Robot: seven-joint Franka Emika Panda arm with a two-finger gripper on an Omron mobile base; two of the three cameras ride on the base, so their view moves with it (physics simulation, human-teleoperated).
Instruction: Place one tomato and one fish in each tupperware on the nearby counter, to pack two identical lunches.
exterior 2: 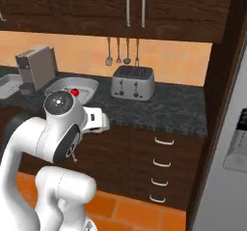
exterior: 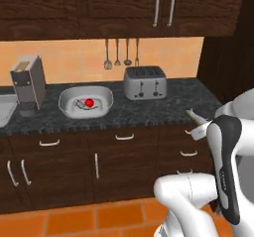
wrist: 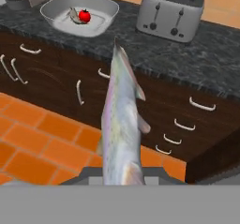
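Claw (wrist: 123, 174): we see it clamped tight on a fish (wrist: 121, 124).
Dish (wrist: 105, 19): ahead of claw, on counter (wrist: 187, 59); we count one tomato (wrist: 85, 16) and another fish inside.

No text, label, brand or number can be read anywhere. The dark cover on the robot arm (exterior: 225, 174) in the left base view carries a small line of pale lettering, too blurred to make out.
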